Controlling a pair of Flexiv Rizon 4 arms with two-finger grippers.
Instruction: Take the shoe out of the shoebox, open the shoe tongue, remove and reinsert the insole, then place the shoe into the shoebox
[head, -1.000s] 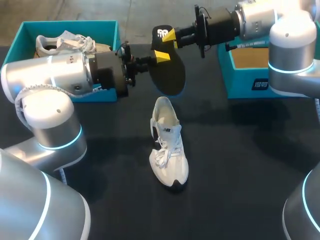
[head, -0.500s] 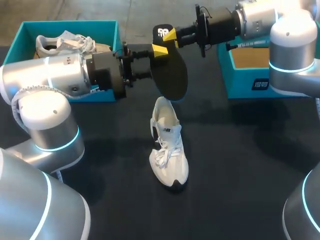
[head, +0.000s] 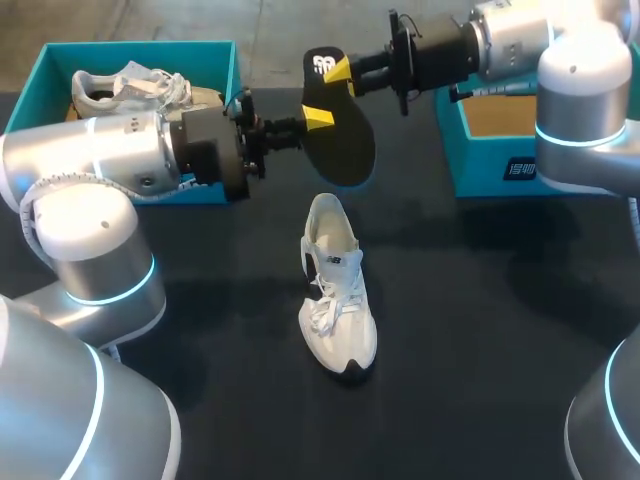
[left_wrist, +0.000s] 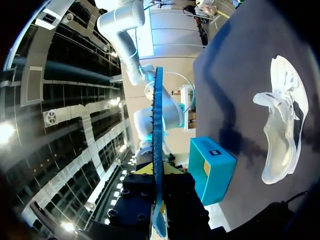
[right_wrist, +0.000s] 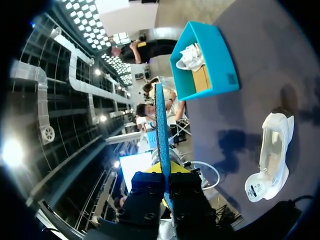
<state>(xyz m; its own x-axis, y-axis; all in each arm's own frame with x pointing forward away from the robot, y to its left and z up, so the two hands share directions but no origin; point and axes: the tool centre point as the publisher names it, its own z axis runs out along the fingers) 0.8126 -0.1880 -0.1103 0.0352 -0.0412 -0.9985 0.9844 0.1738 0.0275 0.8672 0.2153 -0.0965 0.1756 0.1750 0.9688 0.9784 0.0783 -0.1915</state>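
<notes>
— Where's the insole (head: 343, 150)?
— Upper middle, up in the air. Left gripper (head: 318, 116) and right gripper (head: 341, 72) both pinch it tight.
— The shoe (head: 338, 292)?
— Centre, on the table (head: 480, 330).

A black table (head: 480, 330) holds a white shoe (head: 338, 300), left shoebox (head: 130, 50) and right shoebox (head: 490, 172).

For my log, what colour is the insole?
The insole is black, with a white mark; best in the head view.
</notes>
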